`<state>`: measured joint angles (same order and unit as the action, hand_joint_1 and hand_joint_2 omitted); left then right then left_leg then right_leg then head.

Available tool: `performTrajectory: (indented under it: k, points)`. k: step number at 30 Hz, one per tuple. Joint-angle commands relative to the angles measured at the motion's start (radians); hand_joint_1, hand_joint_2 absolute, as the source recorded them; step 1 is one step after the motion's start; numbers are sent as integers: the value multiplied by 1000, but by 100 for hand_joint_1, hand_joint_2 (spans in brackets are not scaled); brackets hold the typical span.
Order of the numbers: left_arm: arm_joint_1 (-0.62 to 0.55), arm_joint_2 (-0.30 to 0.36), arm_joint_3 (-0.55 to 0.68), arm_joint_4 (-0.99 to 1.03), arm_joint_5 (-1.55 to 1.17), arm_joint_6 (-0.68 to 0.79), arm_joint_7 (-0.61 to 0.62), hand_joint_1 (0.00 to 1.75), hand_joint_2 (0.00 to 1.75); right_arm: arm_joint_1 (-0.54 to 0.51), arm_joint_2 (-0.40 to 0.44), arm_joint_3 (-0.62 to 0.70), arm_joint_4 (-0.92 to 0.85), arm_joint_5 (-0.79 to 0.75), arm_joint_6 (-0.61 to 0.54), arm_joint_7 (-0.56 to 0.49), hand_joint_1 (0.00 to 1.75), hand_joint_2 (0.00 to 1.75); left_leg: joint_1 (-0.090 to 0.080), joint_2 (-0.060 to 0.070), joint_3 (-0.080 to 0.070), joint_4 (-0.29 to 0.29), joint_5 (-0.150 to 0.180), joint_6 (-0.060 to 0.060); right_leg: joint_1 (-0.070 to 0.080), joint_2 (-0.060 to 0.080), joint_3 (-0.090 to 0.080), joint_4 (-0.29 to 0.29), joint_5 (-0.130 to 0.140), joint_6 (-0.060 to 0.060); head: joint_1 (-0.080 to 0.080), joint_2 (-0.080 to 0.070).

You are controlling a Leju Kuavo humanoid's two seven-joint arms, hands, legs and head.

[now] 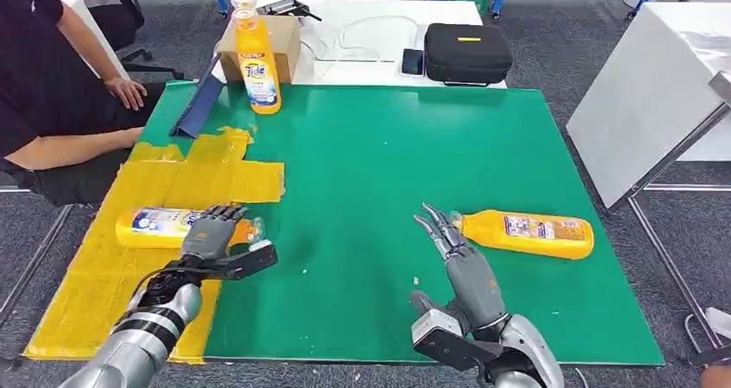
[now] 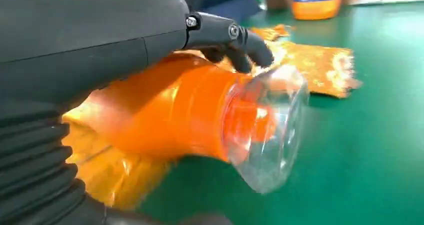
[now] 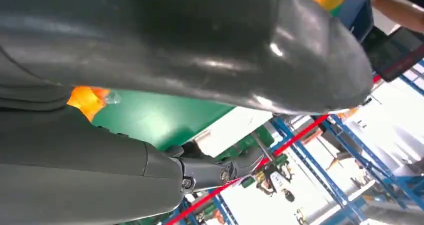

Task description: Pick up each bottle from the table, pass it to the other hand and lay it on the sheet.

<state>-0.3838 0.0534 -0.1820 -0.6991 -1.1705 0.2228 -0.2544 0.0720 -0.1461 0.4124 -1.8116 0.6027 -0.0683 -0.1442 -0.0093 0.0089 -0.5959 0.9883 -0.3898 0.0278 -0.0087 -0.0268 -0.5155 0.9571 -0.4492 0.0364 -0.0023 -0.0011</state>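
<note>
Meanwhile, a bottle lies on the yellow sheet.
Left hand is open over that lying bottle; right hand, fingers spread and empty, nears the second bottle.

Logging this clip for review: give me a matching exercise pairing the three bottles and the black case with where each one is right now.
Things:
1. Bottle under the left hand
2. Bottle by the right hand
3. Tide bottle
4. Black case

Places:
A. Upright at the far edge of the green mat
B. On the white table
C. Lying on the yellow sheet
D. Lying on the green mat

Pairs: 1-C, 2-D, 3-A, 4-B
</note>
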Motion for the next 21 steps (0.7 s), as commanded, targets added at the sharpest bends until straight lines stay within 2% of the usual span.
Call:
performTrajectory:
  k: [1, 2, 3, 4, 5, 7, 8, 9, 10, 15, 18, 21]
  points:
    - [156, 0, 69, -41, 130, -112, -98, 0, 0, -49, 1, 18, 105, -10, 9, -5, 0, 0, 0, 3, -4, -2, 1, -2, -1, 5, -6, -1, 3, -1, 1, 0]
    - [175, 7, 70, -77, 182, -154, -130, 0, 0, -60, -1, 22, 119, -13, 13, -7, 0, 0, -1, -1, -2, -1, 0, -1, -2, 1, -3, 0, 1, 0, 0, 0]
    - [190, 11, 72, -107, 224, -182, -154, 0, 0, -67, 0, 23, 129, -16, 14, -9, 0, 0, -2, 2, -5, -1, 0, -1, -2, 5, -7, 0, 3, 0, 1, 0]
    - [218, 19, 71, -161, 300, -243, -191, 0, 0, -82, -1, 25, 143, -22, 16, -13, 0, 0, -2, 0, -2, -1, -2, -1, -2, 3, -4, 0, 0, -1, 0, 0]
    - [241, 39, 49, -205, 373, -333, -224, 0, 0, -93, -3, 29, 154, -26, 16, -17, 0, 0, -2, 2, -6, -2, 0, -2, -2, 6, -8, -1, 2, -1, 0, 0]
    - [294, 85, 9, -287, 514, -449, -295, 0, 0, -133, -11, 36, 194, -31, 18, -21, 0, 0, -2, 0, -2, -1, -4, -3, -2, 3, -3, 0, 0, 0, 0, 0]
    - [321, 92, 0, -331, 583, -495, -328, 0, 0, -153, -21, 43, 213, -3, 12, -14, 0, 0, -2, 4, -5, -1, -3, -4, -2, 8, -8, 0, 2, -1, 0, 0]
    - [349, 98, -14, -388, 649, -539, -361, 0, 0, -174, -29, 45, 234, 18, 12, 1, 0, 175, -2, 2, -2, -1, -4, -3, -2, 5, -3, 0, 0, 0, 1, 0]
    - [379, 91, -25, -461, 714, -580, -372, 0, 0, -196, -35, 40, 259, 33, 13, 11, 0, 175, -2, 6, -4, -1, -3, -4, -2, 9, -7, -1, 2, -1, 1, 0]
    - [437, 27, -50, -738, 953, -672, -296, 0, 0, -255, -63, 12, 367, 159, 31, 103, 0, 175, -3, 2, -3, 1, -4, 0, -4, 3, -5, 0, 0, 2, 0, 0]
    - [436, 24, -56, -759, 961, -672, -270, 0, 0, -257, -63, 7, 375, 161, 32, 101, 0, 175, -2, -1, -12, 3, -2, 2, -3, 1, -14, 0, 3, 2, 1, 0]
    - [433, 34, -56, -748, 968, -672, -269, 0, 0, -251, -60, 8, 367, 163, 32, 100, 0, 175, -3, 0, -21, 2, 1, 6, -4, 0, -23, 0, 6, 6, 1, 0]
